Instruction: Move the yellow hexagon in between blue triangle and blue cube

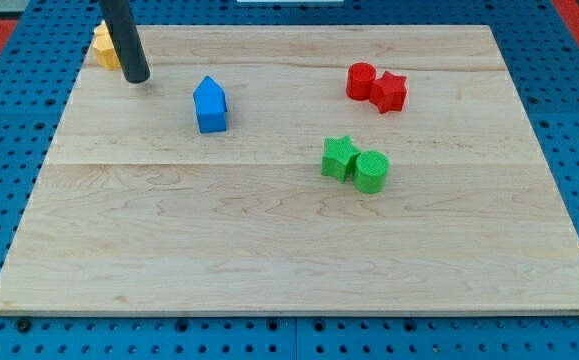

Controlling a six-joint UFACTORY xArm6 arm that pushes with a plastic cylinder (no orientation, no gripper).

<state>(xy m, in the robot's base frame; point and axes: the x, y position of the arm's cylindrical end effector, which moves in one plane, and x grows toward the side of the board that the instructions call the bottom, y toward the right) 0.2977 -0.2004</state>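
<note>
Yellow block (103, 47) sits close to my tip (137, 78), just behind it at top left.

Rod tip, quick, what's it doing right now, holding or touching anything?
My tip: no claw, so it holds nothing. It sits at the board's top-left, just right of the yellow block, close enough that contact cannot be told. The blue blocks lie further right.

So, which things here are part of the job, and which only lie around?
For the job:
- yellow block, partly behind my tip
- blue blocks, touching

Lying about:
- red cylinder
- red star
- green star
- green cylinder
</note>
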